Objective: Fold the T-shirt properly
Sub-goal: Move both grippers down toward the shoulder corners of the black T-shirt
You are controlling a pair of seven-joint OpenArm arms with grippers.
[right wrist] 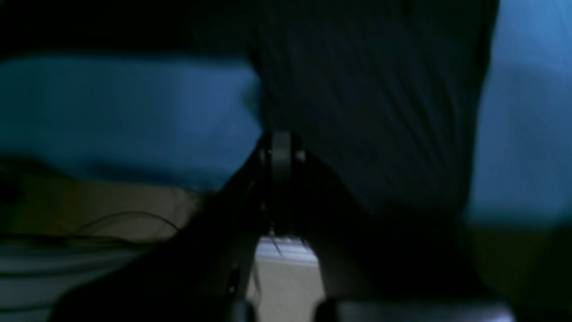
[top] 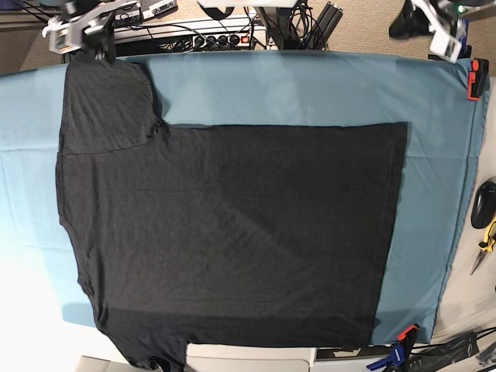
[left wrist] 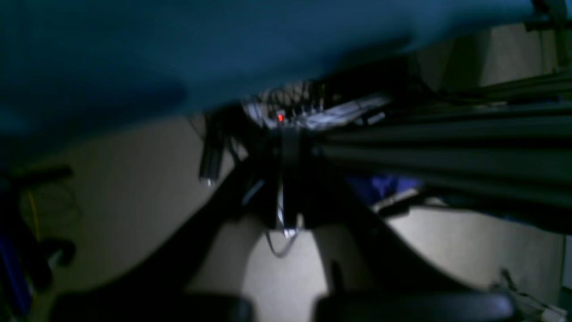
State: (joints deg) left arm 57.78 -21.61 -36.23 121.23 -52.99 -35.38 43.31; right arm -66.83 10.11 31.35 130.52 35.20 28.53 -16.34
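Note:
The dark T-shirt (top: pixel 232 225) lies spread flat, plain side up, on the teal cloth (top: pixel 310 85), its hem toward the right and one sleeve (top: pixel 105 105) at the far left. My right gripper (top: pixel 101 54) hovers high above that sleeve's far edge. In the blurred right wrist view its jaws (right wrist: pixel 280 143) are pressed together, with nothing in them and the dark shirt lying beyond the tips. My left gripper (top: pixel 448 43) hangs beyond the table's far right corner, off the shirt. In the left wrist view it (left wrist: pixel 289 134) is shut with nothing in it.
A red clamp (top: pixel 473 80) pins the cloth at the far right edge, and more clamps (top: pixel 399 353) hold the near right corner. A black mouse (top: pixel 483 203) and pliers (top: pixel 487 242) lie at the right. A power strip and cables (top: pixel 217 35) run behind the table.

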